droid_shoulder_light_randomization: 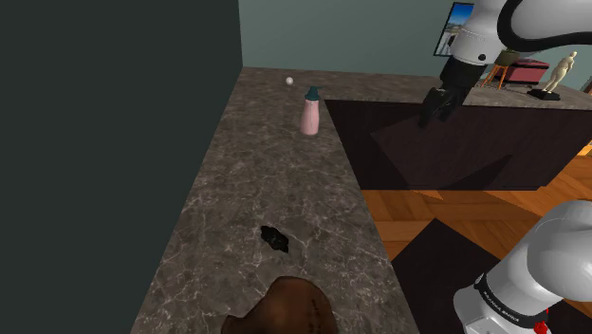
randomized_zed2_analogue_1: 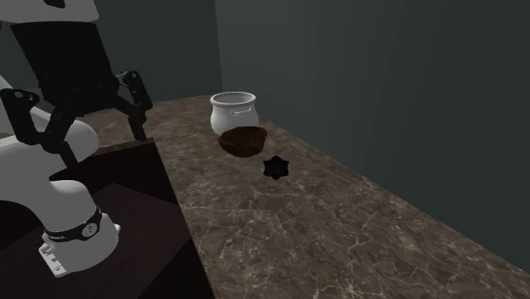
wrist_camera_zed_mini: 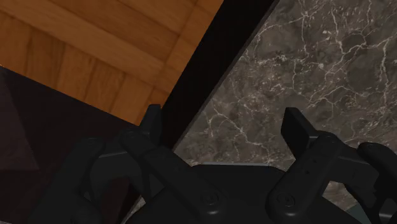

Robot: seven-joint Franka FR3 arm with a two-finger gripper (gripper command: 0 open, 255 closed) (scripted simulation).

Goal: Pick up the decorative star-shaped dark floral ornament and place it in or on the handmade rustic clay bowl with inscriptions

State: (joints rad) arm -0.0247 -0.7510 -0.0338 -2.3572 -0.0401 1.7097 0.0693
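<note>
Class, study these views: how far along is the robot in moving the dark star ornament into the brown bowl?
Done: nothing yet; the star ornament lies on the marbled counter, near the brown bowl but apart from it. In hand: the gripper hangs over the counter's edge, fingers open and empty, away from the ornament. Left: reach, grasp, lift and set it in the bowl.

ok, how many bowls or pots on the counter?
2. A brown bowl beside the black star, and a white pot right behind the bowl in the second exterior view. Anything small behind the pot could be hidden.
</note>
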